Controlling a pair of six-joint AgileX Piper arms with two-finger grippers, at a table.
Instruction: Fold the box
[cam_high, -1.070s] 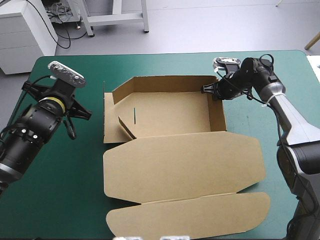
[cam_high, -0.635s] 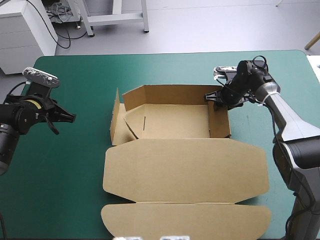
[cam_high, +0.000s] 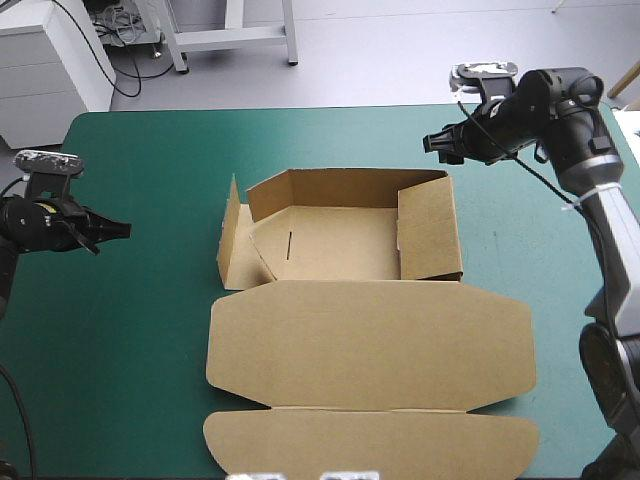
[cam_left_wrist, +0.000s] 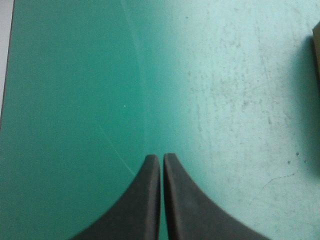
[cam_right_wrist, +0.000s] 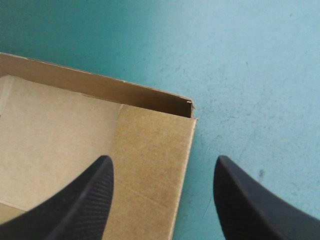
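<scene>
The brown box (cam_high: 340, 245) lies at mid-table as a half-raised tray. Its far wall stands, the left wall (cam_high: 232, 240) tilts outward, and the right wall (cam_high: 430, 230) leans in over the floor. The lid (cam_high: 370, 345) lies flat toward the near edge. My right gripper (cam_high: 432, 143) hangs open above the tray's far right corner, touching nothing. In the right wrist view, that corner (cam_right_wrist: 191, 104) lies ahead of the right gripper (cam_right_wrist: 162, 167), between its black fingers (cam_right_wrist: 95, 195). My left gripper (cam_high: 122, 229) is shut and empty near the table's left edge. Its fingertips (cam_left_wrist: 152, 160) meet over bare cover.
The teal-green cover (cam_high: 150, 340) stretches wide on both sides of the box. The lid's end flap (cam_high: 370, 440) reaches close to the table's near edge. A sliver of the box (cam_left_wrist: 316, 55) shows far ahead of the left gripper.
My right gripper opened, let go of the box's right wall and rose back toward the far right. The left arm drew back to the table's left edge. The box slid slightly toward the front.
</scene>
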